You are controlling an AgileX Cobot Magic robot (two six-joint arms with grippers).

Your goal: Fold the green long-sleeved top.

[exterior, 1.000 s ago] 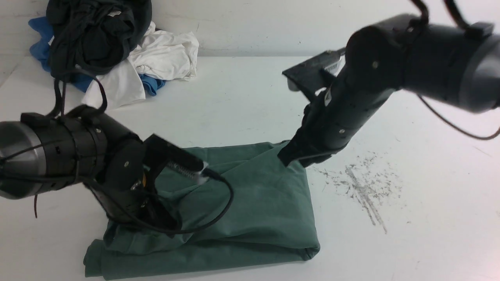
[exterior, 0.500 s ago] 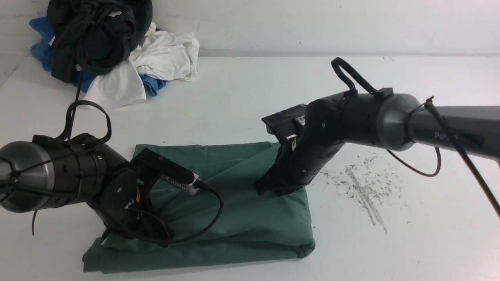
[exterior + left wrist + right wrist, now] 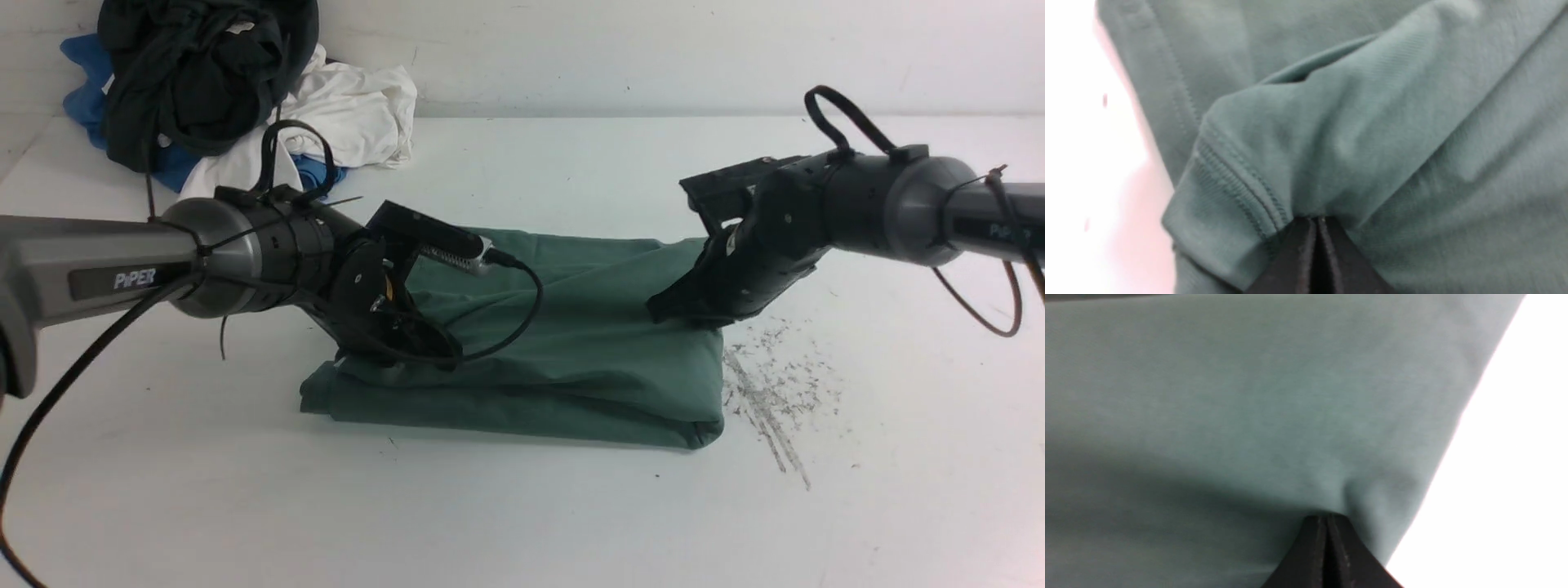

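The green long-sleeved top [image 3: 571, 359] lies folded into a thick rectangle in the middle of the white table. My left gripper [image 3: 396, 353] comes down on its left end and is shut on a bunch of cloth beside a stitched hem [image 3: 1237, 192]. In the left wrist view the black jaws [image 3: 1316, 222] meet, with the fabric [image 3: 1380, 122] puckered at their tip. My right gripper [image 3: 663, 310] is shut on the cloth at the top's right edge. In the right wrist view its jaws [image 3: 1327, 517] pinch the green cloth [image 3: 1241, 400] close to that edge.
A heap of other clothes sits at the back left by the wall: a black garment [image 3: 196, 73], a white one [image 3: 343, 114] and a blue one [image 3: 82, 82]. Grey scuff marks [image 3: 763, 392] on the table run just right of the top.
Both arms have moved away from the camera and to the right, dragging the green top with them. Its folded shape now lies farther back and looks flatter.
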